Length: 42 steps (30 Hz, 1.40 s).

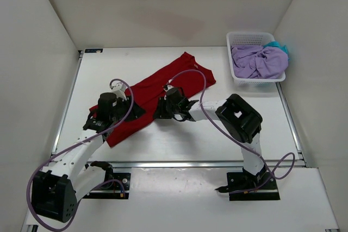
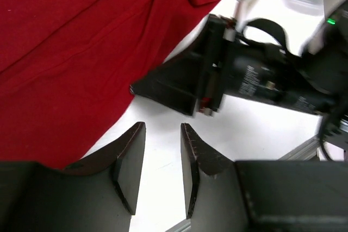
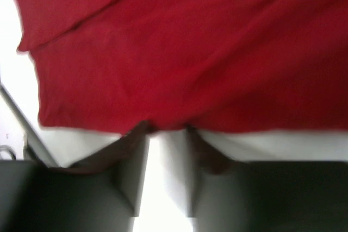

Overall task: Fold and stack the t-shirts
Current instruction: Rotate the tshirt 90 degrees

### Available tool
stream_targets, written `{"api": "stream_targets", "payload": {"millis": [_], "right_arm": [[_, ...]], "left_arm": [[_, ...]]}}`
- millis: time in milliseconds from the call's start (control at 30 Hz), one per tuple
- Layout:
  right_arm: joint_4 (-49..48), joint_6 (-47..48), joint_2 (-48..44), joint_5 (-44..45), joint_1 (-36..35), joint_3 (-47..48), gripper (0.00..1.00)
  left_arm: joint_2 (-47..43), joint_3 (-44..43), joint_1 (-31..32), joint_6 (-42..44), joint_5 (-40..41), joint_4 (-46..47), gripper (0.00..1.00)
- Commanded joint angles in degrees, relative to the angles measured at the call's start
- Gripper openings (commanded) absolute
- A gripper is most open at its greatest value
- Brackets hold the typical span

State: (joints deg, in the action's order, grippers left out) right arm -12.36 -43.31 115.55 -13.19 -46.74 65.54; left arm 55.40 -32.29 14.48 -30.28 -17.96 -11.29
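**A:** What sits closest to the near edge?

**B:** The left pincer (image 2: 163, 130), raised over the bench (image 1: 179, 139) toward the near left corner. Its jaws stand apart with bare white surface showing between them, and nothing is gripped. The edge of the red t-shirt (image 1: 147, 92) runs right up beside one finger (image 2: 129, 158).

**A:** And the other arm?

**B:** The right pincer (image 3: 166, 132) is a little farther in, about mid-bench, reaching toward the left side. Its jaws are parted too, with white in the gap. The fingertips (image 3: 138, 134) meet the shirt's straight hem, but I can't see any cloth pinched between them.

**A:** How does the shirt look?

**B:** It is plain bright red and lies flat on the bench. It forms a long band slanting from the near left corner up toward the middle of the far edge. One layer is folded over another, and the right wrist view shows the upper layer's edge crossing the lower one. There are soft creases along its length, and the far end is wider where a short sleeve sticks out.

**A:** Anything farther back?

**B:** A white mesh basket (image 1: 247, 36) sits in the far right corner. The lavender t-shirt (image 1: 258, 61) is bunched inside it and heaped above the rim. The teal t-shirt (image 1: 280, 45) peeks out behind it on the basket's far right side.
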Motion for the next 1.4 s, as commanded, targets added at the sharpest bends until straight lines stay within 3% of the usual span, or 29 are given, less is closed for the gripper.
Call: {"api": "stream_targets", "payload": {"millis": [0, 133, 233, 367, 400, 433, 533, 700, 833, 933, 1100, 1300, 1367], "right_arm": [[0.41, -1.86, 3.46, 0.28, 0.95, 1.79, 0.19], [-1.26, -0.99, 0.21, -0.69, 3.23, -3.39, 0.01], [-1.97, 2.25, -5.93, -2.8, 7.36, -10.59, 0.0], [4.09, 9.64, -16.48, -9.12, 14.66, -20.79, 0.01], [6.27, 10.95, -18.67, -11.22, 17.36, -23.24, 0.05], [8.38, 12.71, -21.13, -12.55, 19.47, -24.13, 0.19], [11.3, 14.31, -27.02, -12.65, 24.22, -24.93, 0.42], [9.2, 14.22, -28.02, -7.31, 31.17, -21.52, 0.52], [8.93, 13.95, -18.28, 0.34, 34.26, -10.99, 0.54], [9.02, 13.17, -10.02, -0.25, 35.57, -3.34, 0.56], [10.94, 11.58, -2.53, 2.29, 35.76, 3.96, 0.45], [17.19, 12.37, 5.03, 1.95, 35.23, 13.46, 0.16], [20.16, 13.51, 9.15, 0.46, 34.44, 21.25, 0.07]], "left_arm": [[1.29, 0.04, 1.07, -0.39, 0.46, 2.15, 0.43], [2.87, -0.49, 2.22, -0.48, 1.25, 3.11, 0.42], [4.45, -0.75, 3.18, -0.39, 1.43, 3.55, 0.42], [5.78, -0.93, 6.17, -0.21, 3.27, 3.73, 0.43], [6.3, -0.58, 6.96, -0.48, 3.89, 4.17, 0.42], [6.56, -0.06, 7.57, -0.83, 3.89, 4.69, 0.42], [7.53, 0.83, 8.81, -0.74, 4.77, 5.4, 0.42], [6.92, 3.1, 8.37, -0.3, 7.66, 4.96, 0.43], [5.51, 5.83, 7.84, -0.65, 7.23, 5.4, 0.45], [5.07, 7.24, 8.81, -0.92, 6.53, 5.75, 0.45], [4.46, 8.82, 9.16, -1.62, 5.74, 7.07, 0.44], [3.14, 9.27, 8.11, -0.75, 6.09, 4.96, 0.43], [2.61, 9.18, 7.41, -0.22, 5.83, 4.26, 0.43]]}}
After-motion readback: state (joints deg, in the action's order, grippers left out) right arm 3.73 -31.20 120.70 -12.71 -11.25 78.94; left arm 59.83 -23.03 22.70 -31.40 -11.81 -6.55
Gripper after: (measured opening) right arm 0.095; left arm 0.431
